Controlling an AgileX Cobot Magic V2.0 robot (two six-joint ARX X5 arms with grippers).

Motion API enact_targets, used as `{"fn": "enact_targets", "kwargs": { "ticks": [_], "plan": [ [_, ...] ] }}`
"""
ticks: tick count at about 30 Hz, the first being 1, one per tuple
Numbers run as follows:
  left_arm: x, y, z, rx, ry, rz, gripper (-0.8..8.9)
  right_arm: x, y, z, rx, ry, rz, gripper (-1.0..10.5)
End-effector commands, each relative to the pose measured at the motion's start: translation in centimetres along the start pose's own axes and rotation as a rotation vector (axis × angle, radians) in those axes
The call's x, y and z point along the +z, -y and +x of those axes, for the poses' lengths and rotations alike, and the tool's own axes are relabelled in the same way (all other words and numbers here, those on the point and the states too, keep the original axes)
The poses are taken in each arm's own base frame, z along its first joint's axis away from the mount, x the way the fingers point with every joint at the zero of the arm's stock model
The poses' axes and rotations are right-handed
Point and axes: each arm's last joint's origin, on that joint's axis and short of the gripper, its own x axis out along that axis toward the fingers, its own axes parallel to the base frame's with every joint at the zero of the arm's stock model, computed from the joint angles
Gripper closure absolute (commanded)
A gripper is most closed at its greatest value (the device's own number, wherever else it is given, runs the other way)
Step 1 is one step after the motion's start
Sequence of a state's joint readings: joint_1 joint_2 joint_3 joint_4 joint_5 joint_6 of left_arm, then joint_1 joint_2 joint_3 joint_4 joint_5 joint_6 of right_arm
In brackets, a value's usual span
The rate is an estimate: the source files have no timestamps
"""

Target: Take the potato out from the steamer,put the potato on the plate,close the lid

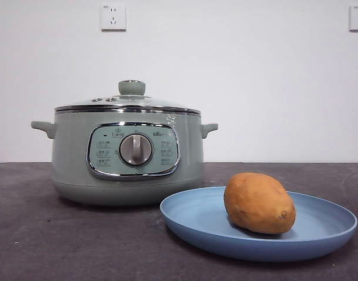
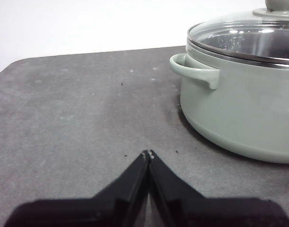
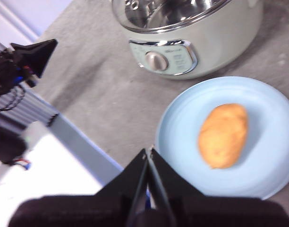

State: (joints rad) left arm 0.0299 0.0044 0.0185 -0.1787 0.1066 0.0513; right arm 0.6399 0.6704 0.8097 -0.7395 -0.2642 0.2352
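Note:
The orange-brown potato (image 1: 259, 202) (image 3: 224, 135) lies on the blue plate (image 1: 196, 218) (image 3: 182, 123), right of and in front of the sage-green steamer (image 1: 127, 155) (image 2: 239, 113) (image 3: 182, 42). The glass lid (image 1: 127, 103) (image 2: 243, 40) with its green knob sits shut on the steamer. My left gripper (image 2: 148, 153) is shut and empty, low over the bare table beside the steamer's side handle (image 2: 194, 71). High above the plate's near edge, my right gripper (image 3: 148, 151) is shut and holds nothing. Neither arm shows in the front view.
The dark grey tabletop (image 1: 62, 234) (image 2: 73, 109) stretches left of the steamer. In the right wrist view the table's edge (image 3: 83, 142) runs past, with the other arm's black tip (image 3: 33, 54) beyond it. White wall with sockets (image 1: 113, 16) stands behind.

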Motion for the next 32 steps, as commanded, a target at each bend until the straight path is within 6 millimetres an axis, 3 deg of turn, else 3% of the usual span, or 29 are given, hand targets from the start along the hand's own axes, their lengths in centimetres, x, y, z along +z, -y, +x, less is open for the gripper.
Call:
{"fn": "enact_targets", "kwargs": {
  "ticks": [1, 9, 14, 23, 32],
  "plan": [
    [-0.5, 0.0, 0.1, 0.003, -0.011, -0.007, 8.17, 0.2, 0.5, -1.1, -0.098, 0.078, -0.043, 9.5],
    [-0.5, 0.0, 0.1, 0.002, -0.011, -0.007, 8.17, -0.6, 2.5, -4.4, -0.345, 0.291, -0.067, 9.5],
    [-0.5, 0.0, 0.1, 0.002, -0.011, -0.007, 8.17, -1.9, 3.7, -5.1, -0.482, 0.494, -0.120, 9.5],
    [-0.4, 0.0, 0.1, 0.002, -0.011, -0.007, 8.17, -6.9, 6.9, -1.8, -0.571, 0.725, -0.109, 9.5],
    [-0.5, 0.0, 0.1, 0.002, -0.011, -0.007, 8.17, -11.2, 9.5, 1.6, -0.648, 0.746, -0.022, 9.5]
  ]
}}
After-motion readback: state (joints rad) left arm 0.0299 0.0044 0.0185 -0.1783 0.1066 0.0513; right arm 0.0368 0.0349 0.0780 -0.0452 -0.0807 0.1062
